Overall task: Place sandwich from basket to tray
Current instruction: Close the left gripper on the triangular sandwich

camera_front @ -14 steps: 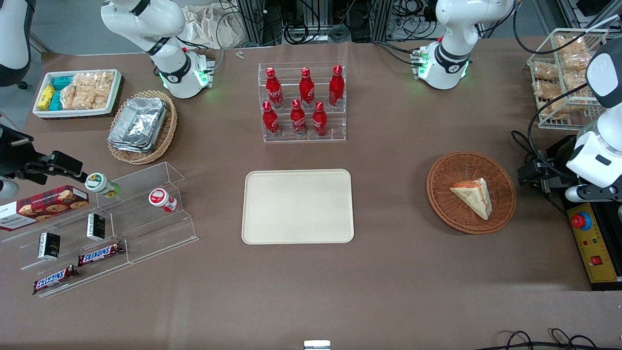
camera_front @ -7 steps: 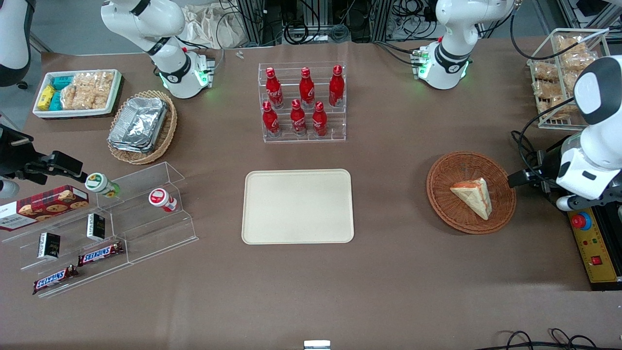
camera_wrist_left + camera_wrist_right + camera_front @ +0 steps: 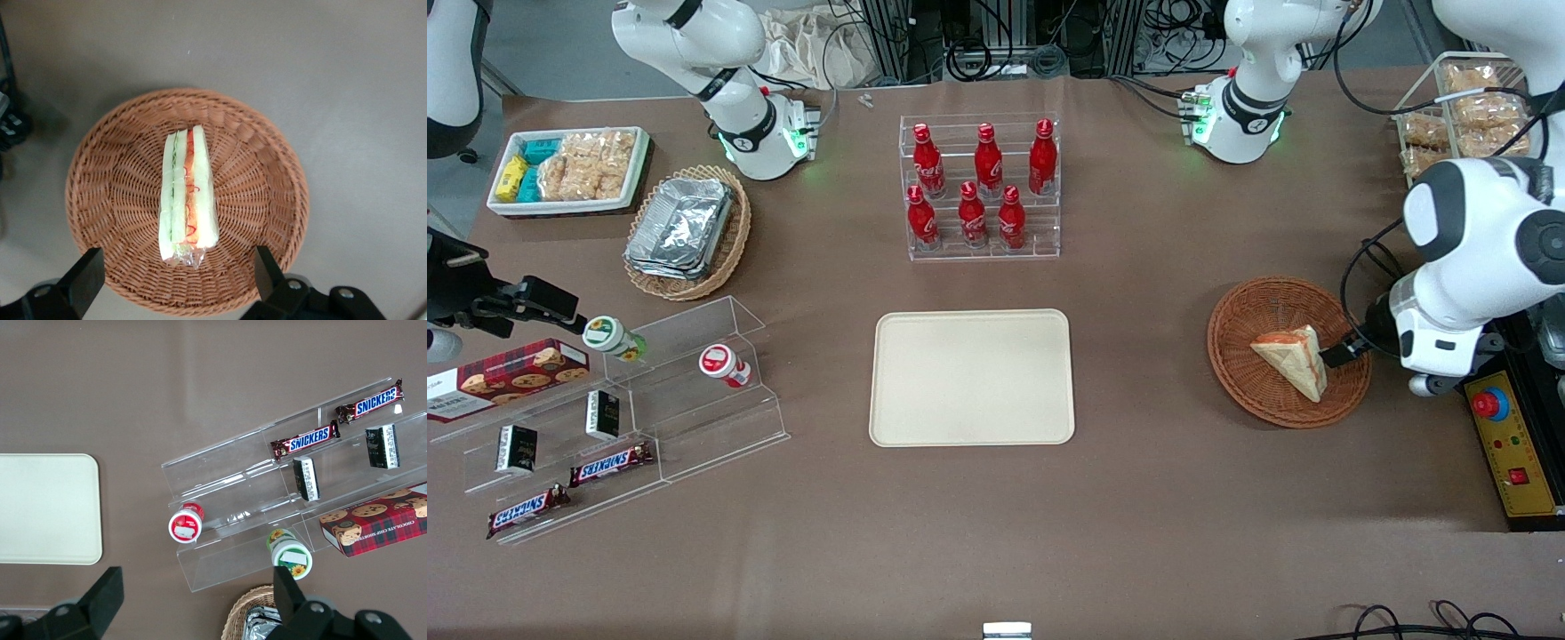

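The sandwich (image 3: 1291,358), a wrapped pale wedge with orange-red and green filling, lies in the round reddish-brown wicker basket (image 3: 1249,302) toward the working arm's end of the table. My left gripper (image 3: 1343,353) hovers over the basket's rim on the working arm's side, just beside the sandwich. In the left wrist view the gripper (image 3: 177,280) is open and empty, its fingers (image 3: 85,275) wide apart over the basket (image 3: 120,200), with the sandwich (image 3: 189,193) standing on edge just ahead of them. The cream-beige tray (image 3: 971,377) lies flat at the table's middle, with nothing on it.
A clear rack of red bottles (image 3: 983,191) stands farther from the front camera than the tray. A yellow control box with a red button (image 3: 1507,444) and a wire rack of snacks (image 3: 1463,116) sit near the working arm. Acrylic shelves (image 3: 631,418) lie toward the parked arm's end.
My left arm has come down toward the basket. The gripper now hangs over the basket's rim beside the sandwich. The sandwich and basket have not moved.
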Motion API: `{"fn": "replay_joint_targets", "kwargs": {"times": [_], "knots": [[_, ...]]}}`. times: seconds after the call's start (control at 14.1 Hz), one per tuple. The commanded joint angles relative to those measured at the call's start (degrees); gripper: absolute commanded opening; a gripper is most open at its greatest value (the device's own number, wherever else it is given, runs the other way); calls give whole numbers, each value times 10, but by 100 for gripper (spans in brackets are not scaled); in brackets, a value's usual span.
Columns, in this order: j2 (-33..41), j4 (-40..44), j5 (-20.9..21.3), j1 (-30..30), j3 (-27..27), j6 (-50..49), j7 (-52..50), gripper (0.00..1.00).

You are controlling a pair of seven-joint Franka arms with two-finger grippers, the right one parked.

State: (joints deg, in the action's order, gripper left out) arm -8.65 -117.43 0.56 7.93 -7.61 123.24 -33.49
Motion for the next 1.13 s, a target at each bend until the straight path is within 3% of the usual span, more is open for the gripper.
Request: {"fn": "replay_joint_targets", "kwargs": {"times": [0.0,0.57,0.64,0.85,0.92,1.06], "knots": [[5,-66,9,4,0,76,-23,100],[-80,-73,9,5,0,143,-53,100],[-87,-70,9,4,0,143,-61,95],[-107,-51,9,-2,0,144,-130,19],[-112,-46,9,-3,-1,144,-141,2],[-110,-35,10,-4,-2,142,-159,0]]}}
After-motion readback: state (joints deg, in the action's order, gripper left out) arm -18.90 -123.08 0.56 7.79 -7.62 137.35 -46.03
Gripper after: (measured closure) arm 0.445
